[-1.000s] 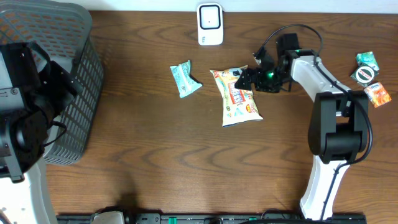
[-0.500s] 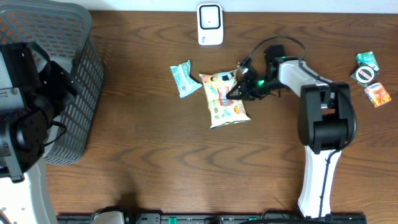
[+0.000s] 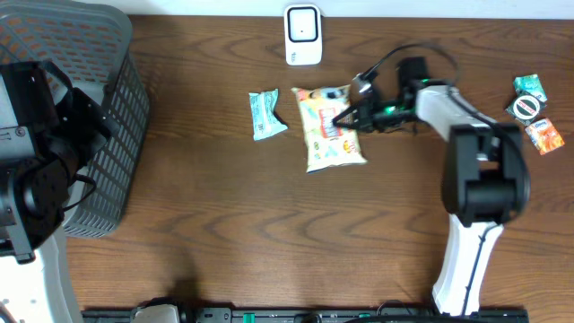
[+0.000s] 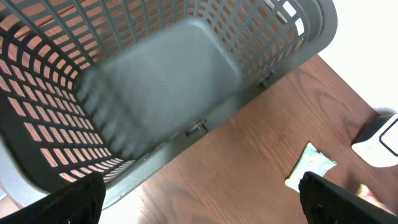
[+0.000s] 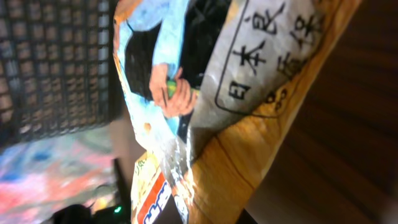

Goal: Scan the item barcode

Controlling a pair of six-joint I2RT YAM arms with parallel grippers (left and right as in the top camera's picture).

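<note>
Right hand (image 3: 348, 117): I read it as closed right down, its jaws pinched on the right-hand edge of the snack bag (image 3: 330, 135); the arm reaches in from the right side of the surface (image 3: 269, 233).
Snack bag: it is held up off the wood in the far middle, below and slightly right of the scanner (image 3: 303, 34), with a clear gap between the 2.
Right wrist view: the snack bag (image 5: 261, 74) fills the middle of the picture, crinkled film with printed characters in a rounded frame and a figure in blue; I cannot tell which face carries the barcode.
Scanner: white, upright at the far edge of the surface, touching nothing that I can see.
Teal packet (image 3: 266, 115): just left of the snack bag, a narrow strip of wood between them.
Left hand (image 4: 199, 210): spread as wide as it goes, holding nothing; its 2 fingers (image 4: 71, 199) sit at the bottom corners of my wrist view, above the basket.
Basket (image 3: 112, 126): grey mesh, at the left end of the surface, well apart from the snack bag.
Far right: 3 small packets, green (image 3: 529, 85), round (image 3: 525, 108) and orange (image 3: 544, 136), clustered near the surface's right edge.
</note>
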